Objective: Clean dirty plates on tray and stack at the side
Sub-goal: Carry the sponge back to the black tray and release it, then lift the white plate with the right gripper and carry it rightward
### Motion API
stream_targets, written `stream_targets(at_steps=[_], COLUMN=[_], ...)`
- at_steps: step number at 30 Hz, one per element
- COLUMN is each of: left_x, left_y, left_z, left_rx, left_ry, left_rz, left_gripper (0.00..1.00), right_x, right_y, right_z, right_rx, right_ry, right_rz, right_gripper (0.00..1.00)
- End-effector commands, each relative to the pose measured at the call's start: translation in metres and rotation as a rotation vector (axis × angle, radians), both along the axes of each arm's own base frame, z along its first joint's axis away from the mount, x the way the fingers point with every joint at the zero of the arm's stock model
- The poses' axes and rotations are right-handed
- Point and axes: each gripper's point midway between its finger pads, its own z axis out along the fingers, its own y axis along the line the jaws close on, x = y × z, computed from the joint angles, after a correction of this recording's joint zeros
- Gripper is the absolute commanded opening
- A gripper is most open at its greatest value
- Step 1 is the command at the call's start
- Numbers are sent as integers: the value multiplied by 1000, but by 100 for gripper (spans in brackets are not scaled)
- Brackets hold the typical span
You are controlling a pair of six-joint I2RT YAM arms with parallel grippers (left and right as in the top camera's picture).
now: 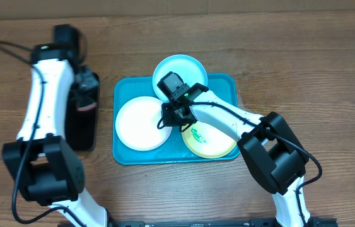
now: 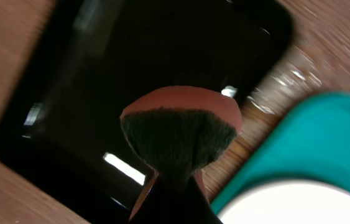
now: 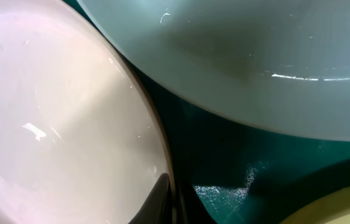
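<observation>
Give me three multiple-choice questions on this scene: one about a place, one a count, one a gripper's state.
1. Where is the white plate? A: on the black tray. B: in the turquoise tray, left side. C: atop the yellow-green plate.
2. How many plates show? A: two. B: three. C: four.
3. What does the left gripper hold? A: a plate. B: nothing. C: a sponge.
Key: 1 B, it lies in the tray's left part. 2 B, white, the light cyan plate and yellow-green. 3 C, the gripper pinches the sponge over the black tray.
</observation>
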Motion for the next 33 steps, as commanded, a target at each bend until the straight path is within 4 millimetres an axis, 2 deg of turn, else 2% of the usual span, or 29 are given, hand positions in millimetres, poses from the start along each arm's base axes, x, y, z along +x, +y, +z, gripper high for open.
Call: stream_targets(at_steps=[1, 6, 10, 16, 22, 25, 28, 30, 33], left_x=[-14, -27, -26, -22, -19, -18, -12, -6, 2], left_y=[38, 54, 48, 43, 38, 41, 43, 45, 50], left_z=[-11, -45, -68, -81, -81, -77, -63, -47, -22], left_rx=[1, -67, -135, -152, -181, -181, -204, -223, -235], left_ry=[11, 14, -13, -41, -53, -57, -75, -98, -129], left_rz=[120, 186, 154, 111, 104, 109, 116, 119, 125], left_gripper=[4, 4, 4, 5, 12, 23, 23, 23, 24], right_x=[6, 7, 7, 7, 8, 10, 12, 12, 14], right_y=[-6, -5, -5, -5, -5, -2, 0, 2, 10], right_z=[7, 8, 8, 8, 9, 13, 21, 30, 52], right_rx=[-20, -16, -16, -17, -14, -6, -2, 6, 30], right_ry=[-40, -46, -46, -46, -47, -55, -64, -78, -132], right_rz=[-15, -16, -16, -16, -15, -14, -7, 29, 106], right_gripper=[4, 4, 4, 4, 4, 4, 4, 4, 4])
